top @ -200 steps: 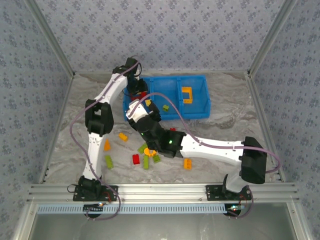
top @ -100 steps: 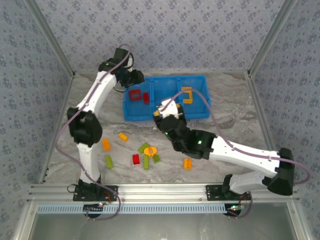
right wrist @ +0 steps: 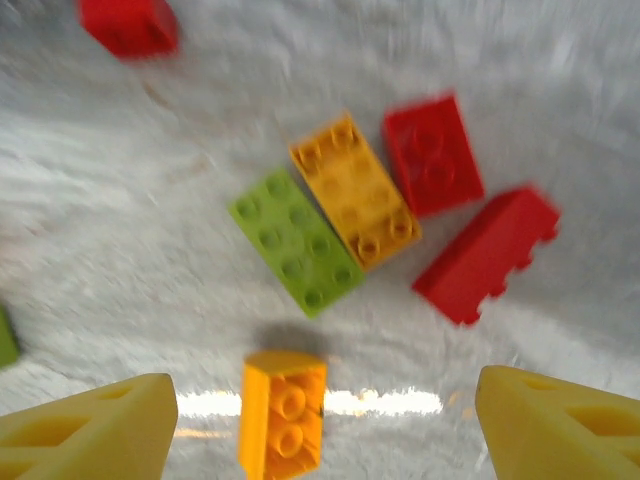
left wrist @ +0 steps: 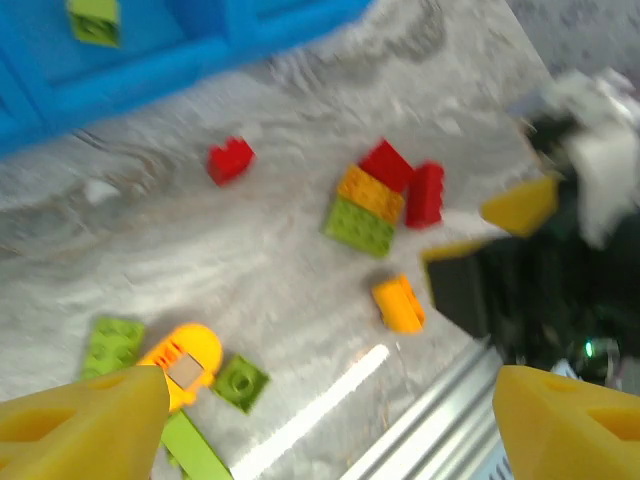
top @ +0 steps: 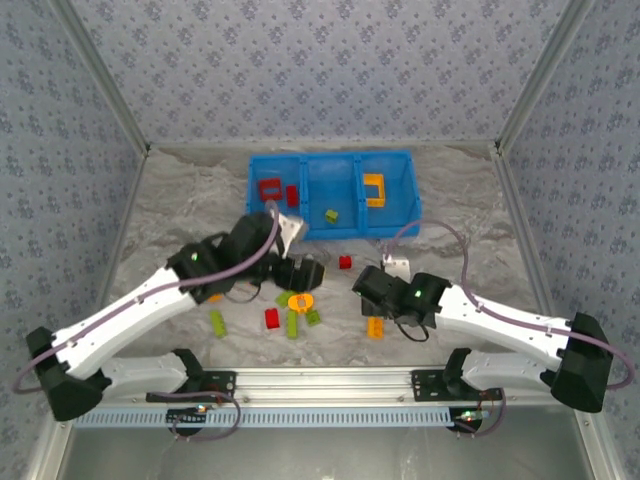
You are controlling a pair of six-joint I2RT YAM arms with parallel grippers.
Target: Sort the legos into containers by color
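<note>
So the blue bin (top: 350, 232) sits at the far side of the tabletop (top: 180, 200): a red frame (top: 270, 187) and a red brick (top: 292, 195) in its left compartment, a lone green brick (top: 331, 215) in the middle one, and an orange-yellow frame (top: 374, 188) in the right one. The rest of the legos lie loose on the near side, between the two arms. The left fingers (left wrist: 80, 430) are spread wide with nothing in them, high over the orange ring piece (left wrist: 185, 355), and the right arm's black body (left wrist: 520, 290) crowds in close on the right. The right fingers (right wrist: 560, 425) are wide apart too and empty, with an orange brick (right wrist: 283, 410) lying untouched on the tabletop in the gap. Just past it a trio of green, orange and red bricks (right wrist: 355, 190) lie side by side, with a second red brick (right wrist: 487, 255) beside them.
</note>
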